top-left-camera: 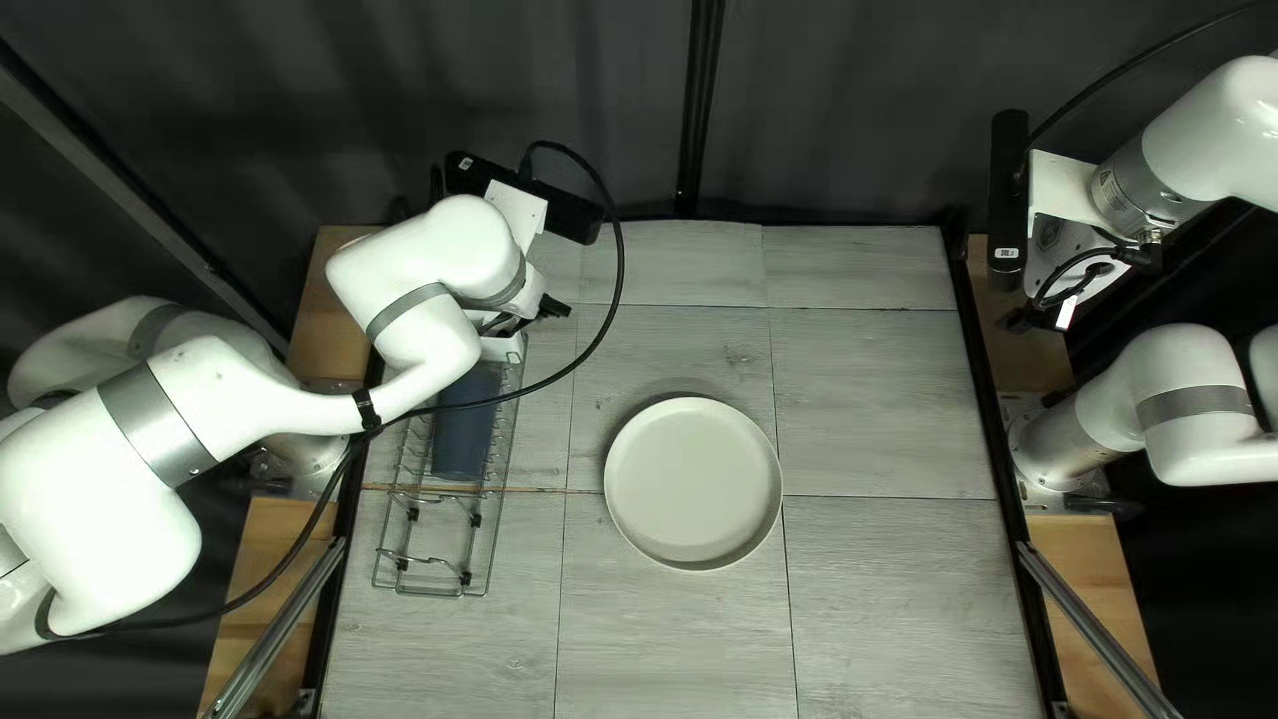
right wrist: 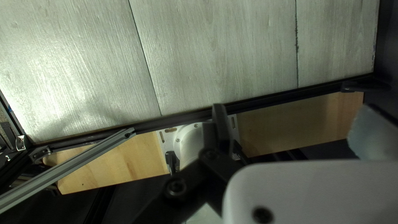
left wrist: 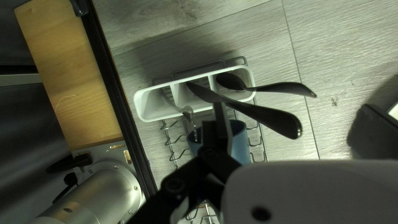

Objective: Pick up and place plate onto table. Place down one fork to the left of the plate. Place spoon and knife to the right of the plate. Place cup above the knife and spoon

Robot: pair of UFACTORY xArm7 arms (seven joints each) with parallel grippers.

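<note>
The plate [top-left-camera: 692, 482] sits mid-frame on the tabletop [top-left-camera: 879, 399], so my left jaws hang wide open and empty above the white cutlery caddy [left wrist: 146, 109], ready for its fork [left wrist: 187, 109], knife [left wrist: 264, 116] and spoon [left wrist: 279, 88]. A blue cup [left wrist: 241, 143] lies in the wire rack [top-left-camera: 429, 559] beneath. My right jaws, open too, wait at the right edge. The fork is mostly hidden.

- The plate [top-left-camera: 692, 482], pale and round with a raised rim, lies flat mid-table [top-left-camera: 879, 399].
- The fork [left wrist: 186, 109], knife [left wrist: 264, 116] and spoon [left wrist: 279, 88] stand tilted in a white caddy [left wrist: 146, 104], with the knife and spoon handles uppermost.
- The dark blue cup [top-left-camera: 462, 429] sits in the wire rack [top-left-camera: 429, 569], just beside the caddy.
</note>
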